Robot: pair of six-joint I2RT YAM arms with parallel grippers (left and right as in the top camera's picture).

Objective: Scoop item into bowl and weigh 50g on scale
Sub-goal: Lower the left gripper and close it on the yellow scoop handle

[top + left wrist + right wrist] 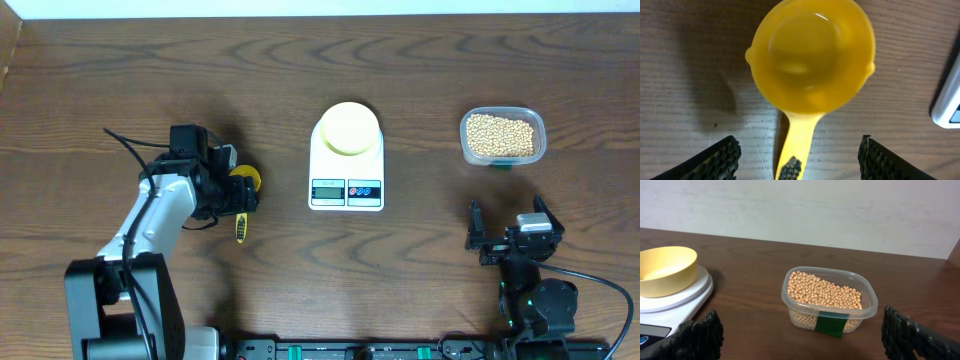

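The tan beans fill a clear plastic tub at the right back; they show in the right wrist view too. The pale yellow bowl stands empty on the white scale, also seen in the right wrist view. A bright yellow scoop lies empty on the table at the left. My left gripper is open, its fingers on either side of the scoop's handle without touching it. My right gripper is open and empty, in front of the tub.
The scale's display and coloured buttons face the front edge. The scale's corner shows at the right of the left wrist view. A pale wall stands behind the table.
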